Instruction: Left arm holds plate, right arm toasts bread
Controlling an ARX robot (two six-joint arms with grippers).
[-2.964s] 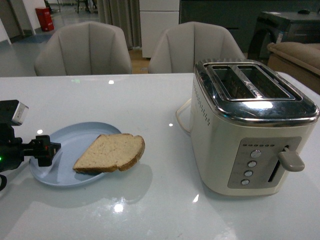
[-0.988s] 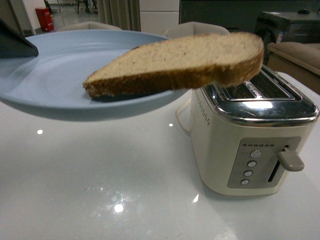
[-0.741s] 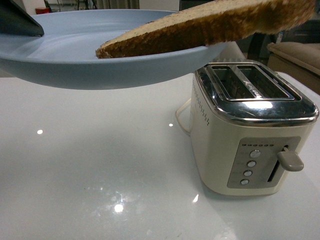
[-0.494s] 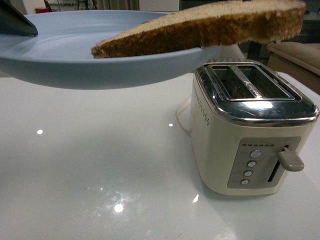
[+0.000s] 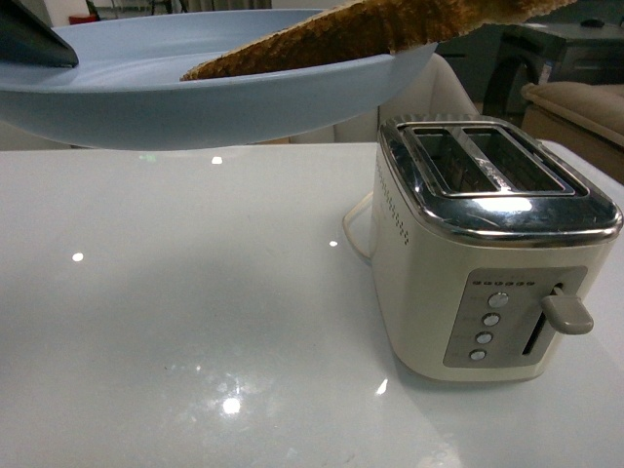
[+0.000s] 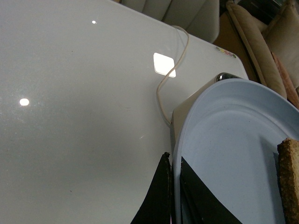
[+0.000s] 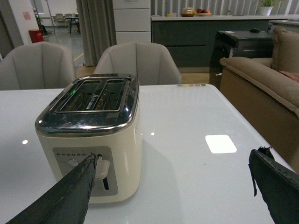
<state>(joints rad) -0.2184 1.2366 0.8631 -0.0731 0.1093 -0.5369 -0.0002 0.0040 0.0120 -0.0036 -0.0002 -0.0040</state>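
The pale blue plate [image 5: 224,93] is held high, close to the front camera, filling the top left of the front view. The bread [image 5: 370,24] lies on it and juts past its rim above the toaster [image 5: 487,244]. My left gripper [image 6: 173,186] is shut on the plate's rim [image 6: 187,130]; only its dark tip [image 5: 29,39] shows in the front view. The bread's crust [image 6: 290,182] shows in the left wrist view. My right gripper [image 7: 173,172] is open and empty over the table, beside the toaster [image 7: 91,135]. It is out of the front view.
The cream and chrome toaster has two empty slots [image 5: 487,161] and a raised lever [image 5: 565,312]. Its cord [image 6: 170,70] runs over the white table [image 5: 195,341]. Grey chairs [image 7: 135,60] stand behind the table; a sofa [image 7: 261,79] is to the right.
The left gripper has lifted the plate with the bread from the table up to near the camera. In the last second it has risen further, the bread tilting up out of the frame.
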